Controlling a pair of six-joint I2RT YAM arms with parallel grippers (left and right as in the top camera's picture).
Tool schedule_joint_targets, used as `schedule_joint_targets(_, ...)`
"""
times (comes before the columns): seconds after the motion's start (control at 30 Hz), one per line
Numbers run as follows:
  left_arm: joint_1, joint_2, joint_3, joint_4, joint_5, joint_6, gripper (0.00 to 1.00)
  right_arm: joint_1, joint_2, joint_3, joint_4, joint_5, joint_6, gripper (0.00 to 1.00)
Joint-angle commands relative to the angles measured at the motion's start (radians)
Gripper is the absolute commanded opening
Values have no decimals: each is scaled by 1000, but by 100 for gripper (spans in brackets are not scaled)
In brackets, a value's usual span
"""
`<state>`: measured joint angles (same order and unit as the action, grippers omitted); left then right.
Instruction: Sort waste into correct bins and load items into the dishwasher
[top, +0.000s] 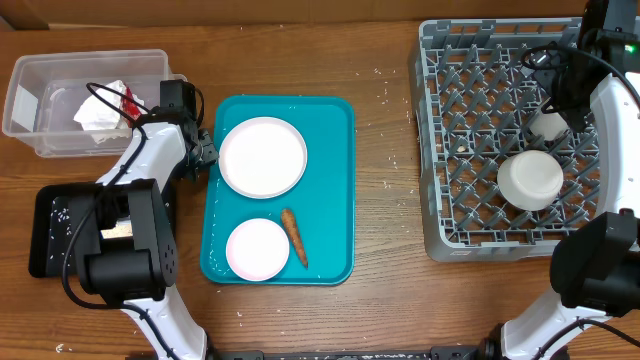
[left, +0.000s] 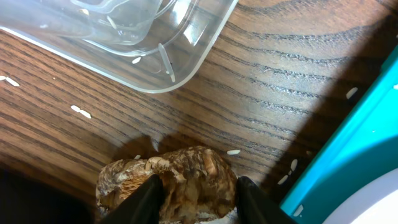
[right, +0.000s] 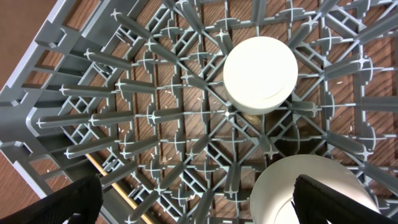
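Left gripper (left: 199, 182) pinches the brown crumbly lump (left: 186, 163) on the table (left: 267, 68) between clear tub (left: 186, 43) and teal tray (left: 348, 143); squeeze lightly, lift straight, probably for the black tray (top: 50, 240); right gripper (right: 208, 202) gapes empty over the dish rack (right: 124, 124).

Left gripper (left: 199, 188): narrow strip of bare table (left: 267, 81), hemmed by clear tub (left: 155, 56) corner ahead and teal tray (left: 348, 149) edge alongside; brown lump (left: 186, 171) fills its jaws. Dish rack (top: 470, 90): left peg rows free; inverted cup (right: 260, 73) and bowl (right: 311, 186) block the right.
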<state>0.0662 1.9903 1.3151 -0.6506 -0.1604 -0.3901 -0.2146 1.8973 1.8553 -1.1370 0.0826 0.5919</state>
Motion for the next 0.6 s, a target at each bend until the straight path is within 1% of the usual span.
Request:
schedule_joint_targets(0.0, 5, 23, -16, -7, 24, -7, 33, 1, -19, 23, 5, 6, 4, 100)
schedule_joint_targets(0.07, 5, 23, -16, -7, 31, -7, 25, 1, -19, 23, 5, 6, 4, 100)
schedule_joint_targets(0.13, 5, 21, -16, -7, 32, -7, 20, 1, -19, 23, 5, 6, 4, 100)
schedule_joint_targets(0.2, 5, 13, -16, -10, 32, -7, 10, 1, -19, 23, 5, 6, 4, 100)
schedule_joint_targets(0.23, 5, 2, -16, -11, 32, -7, 8, 1, -19, 23, 5, 6, 4, 100)
schedule_joint_targets(0.37, 5, -63, -16, -14, 67, -7, 8, 1, -19, 23, 5, 6, 4, 100)
schedule_joint_targets(0.43, 5, -92, -16, -19, 77, -7, 7, 1, -19, 23, 5, 6, 5, 100)
schedule_joint_targets(0.47, 5, -119, -16, -25, 83, -7, 4, 1, -19, 23, 5, 6, 4, 100)
schedule_joint_targets(0.57, 5, -178, -16, -40, 84, -8, 4, 1, -19, 23, 5, 6, 4, 100)
